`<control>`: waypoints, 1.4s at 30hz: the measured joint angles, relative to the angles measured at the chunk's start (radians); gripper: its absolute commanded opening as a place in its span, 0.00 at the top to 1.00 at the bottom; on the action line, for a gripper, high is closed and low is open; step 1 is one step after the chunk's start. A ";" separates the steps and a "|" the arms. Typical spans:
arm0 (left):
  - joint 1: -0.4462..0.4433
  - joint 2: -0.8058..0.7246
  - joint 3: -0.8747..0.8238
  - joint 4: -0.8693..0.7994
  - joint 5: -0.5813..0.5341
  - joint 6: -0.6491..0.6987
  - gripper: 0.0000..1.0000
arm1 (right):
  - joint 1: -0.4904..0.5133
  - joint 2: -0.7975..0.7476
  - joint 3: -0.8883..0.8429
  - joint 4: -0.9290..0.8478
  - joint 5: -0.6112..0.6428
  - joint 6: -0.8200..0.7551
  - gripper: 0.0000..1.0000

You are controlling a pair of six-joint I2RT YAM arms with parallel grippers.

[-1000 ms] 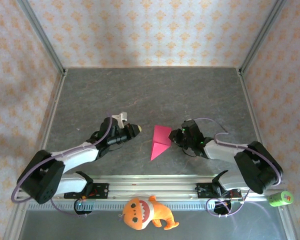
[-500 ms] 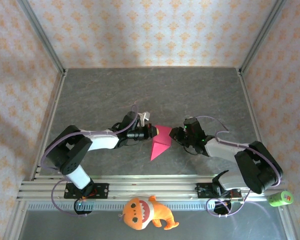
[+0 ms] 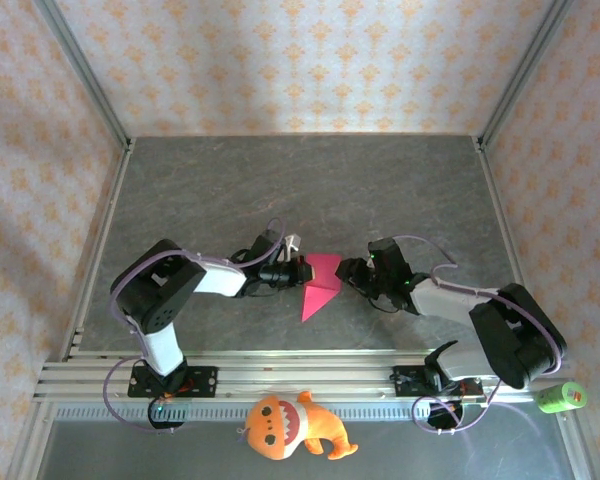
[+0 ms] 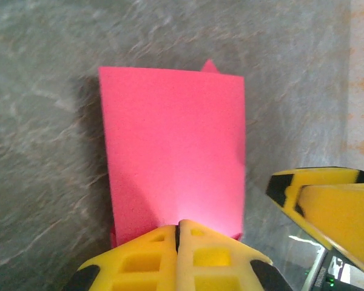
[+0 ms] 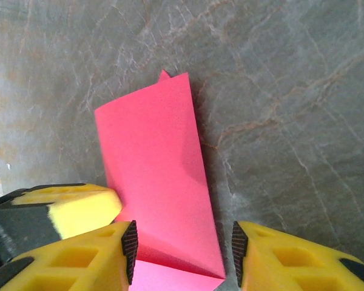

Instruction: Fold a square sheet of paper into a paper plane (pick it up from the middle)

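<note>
The magenta-pink square sheet of paper (image 3: 320, 283) lies on the grey table, folded into a pointed wedge like a part-made paper plane, its tip toward the near edge. My left gripper (image 3: 302, 270) is shut, and its joined tips (image 4: 178, 227) rest at the left edge of the pink sheet (image 4: 173, 145). My right gripper (image 3: 348, 272) is open at the sheet's right side. In the right wrist view the right gripper (image 5: 183, 254) straddles the sheet's (image 5: 158, 176) near end with its pads apart from the paper. A left fingertip (image 5: 67, 209) shows beside it.
An orange plush toy (image 3: 295, 428) lies in front of the metal rail (image 3: 300, 370) at the near edge. A green cylinder (image 3: 562, 397) sits at the near right. Patterned walls and metal posts enclose the table (image 3: 300, 190).
My left arm has swung right from well left of the paper to its left edge and its gripper has shut. My right gripper has opened wider at the paper's right side.
</note>
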State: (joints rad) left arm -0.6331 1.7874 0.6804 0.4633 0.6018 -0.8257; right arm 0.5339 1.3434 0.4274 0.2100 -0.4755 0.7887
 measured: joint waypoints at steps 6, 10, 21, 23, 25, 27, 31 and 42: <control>0.007 0.022 -0.047 0.119 0.021 -0.038 1.00 | 0.000 0.005 -0.011 0.008 -0.031 0.004 0.52; 0.010 0.029 -0.068 0.175 0.028 -0.048 1.00 | 0.000 0.017 -0.016 0.031 -0.059 0.013 0.52; 0.019 0.040 -0.087 0.230 0.048 -0.063 1.00 | -0.004 0.097 -0.007 0.113 -0.139 0.026 0.56; 0.020 0.040 -0.087 0.231 0.050 -0.063 1.00 | -0.005 0.122 0.010 0.122 -0.156 0.015 0.58; 0.020 0.040 -0.087 0.231 0.050 -0.063 1.00 | -0.005 0.142 0.024 0.129 -0.171 0.000 0.61; 0.021 0.040 -0.087 0.230 0.052 -0.062 1.00 | -0.008 0.156 0.039 0.129 -0.187 -0.019 0.63; 0.021 0.040 -0.087 0.230 0.053 -0.062 1.00 | -0.033 0.175 0.059 0.140 -0.222 -0.053 0.71; 0.021 0.040 -0.087 0.230 0.053 -0.058 1.00 | -0.080 0.269 0.095 0.174 -0.338 -0.142 0.72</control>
State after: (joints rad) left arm -0.6121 1.8278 0.5938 0.6937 0.6552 -0.8833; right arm 0.4534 1.6123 0.5228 0.3843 -0.8139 0.6464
